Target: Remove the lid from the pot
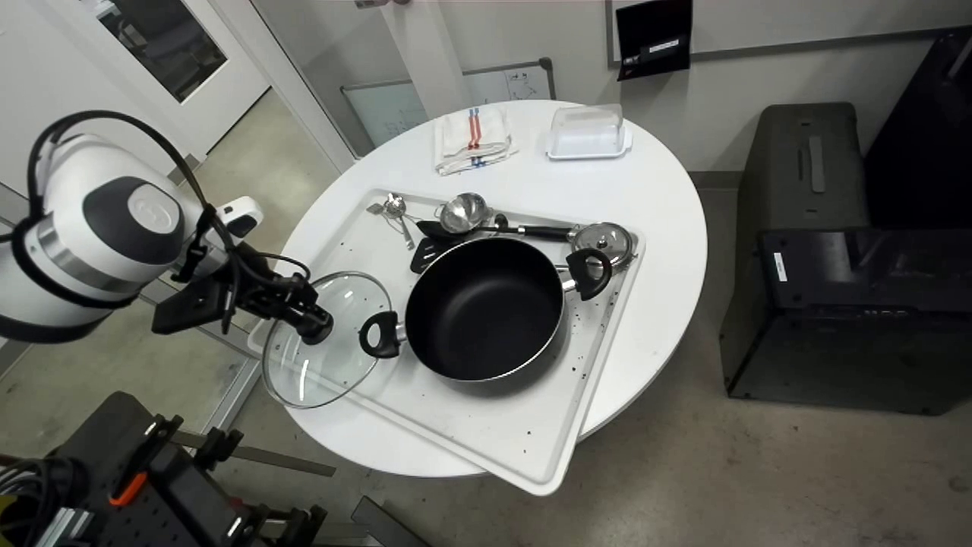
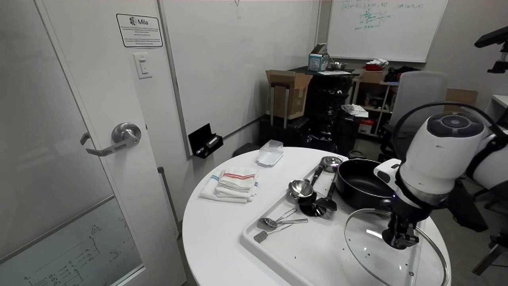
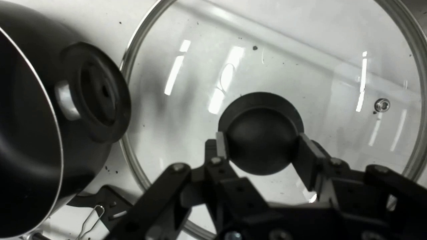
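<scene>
Within the tray (image 1: 471,414) sits the uncovered pot (image 1: 482,311), the pincer (image 3: 262,143) gripping the lid (image 1: 348,351) by its knob (image 3: 261,128).

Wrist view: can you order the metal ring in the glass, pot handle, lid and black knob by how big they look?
1. Glass lid, largest though partly out of frame
2. Black knob and pot handle: too alike to rank
3. Metal ring
</scene>
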`<state>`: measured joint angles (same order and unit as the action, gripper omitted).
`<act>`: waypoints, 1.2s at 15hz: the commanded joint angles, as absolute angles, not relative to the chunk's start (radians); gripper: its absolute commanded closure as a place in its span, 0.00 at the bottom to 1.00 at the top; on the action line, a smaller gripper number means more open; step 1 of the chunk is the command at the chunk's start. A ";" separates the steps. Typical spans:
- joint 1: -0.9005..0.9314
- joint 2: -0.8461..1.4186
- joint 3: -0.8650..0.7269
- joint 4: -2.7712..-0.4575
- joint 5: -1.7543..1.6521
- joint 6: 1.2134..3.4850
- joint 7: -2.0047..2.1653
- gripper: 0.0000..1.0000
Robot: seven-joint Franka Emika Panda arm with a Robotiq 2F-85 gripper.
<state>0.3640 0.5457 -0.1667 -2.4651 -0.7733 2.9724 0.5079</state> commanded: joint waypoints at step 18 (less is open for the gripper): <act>0.282 0.809 -0.050 -2.129 -0.751 2.977 0.495 0.75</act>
